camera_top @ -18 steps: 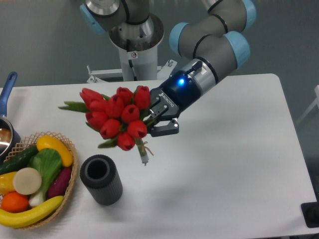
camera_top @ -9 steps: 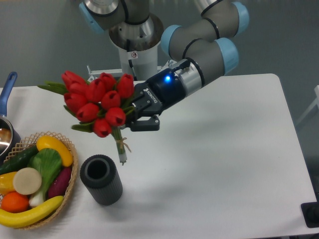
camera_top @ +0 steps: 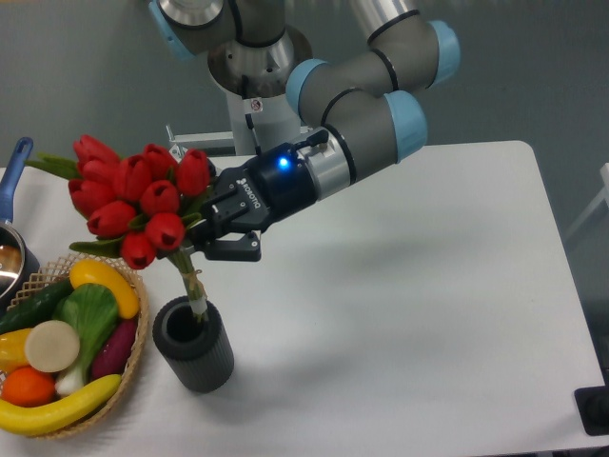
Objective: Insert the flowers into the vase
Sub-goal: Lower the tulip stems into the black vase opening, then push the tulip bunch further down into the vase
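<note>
Now pincer [camera_top: 211, 236] clamped on stems of flowers [camera_top: 133, 197], just under the buds. Arm reaching from upper right down toward left, wrist tilted low, blue light lit. Stem ends still over mouth of vase [camera_top: 194, 344], bunch leaning left above it. Basket [camera_top: 133, 303] of fruit just beside vase on desk [camera_top: 428, 286]; pan [camera_top: 11, 238] at left edge.
</note>
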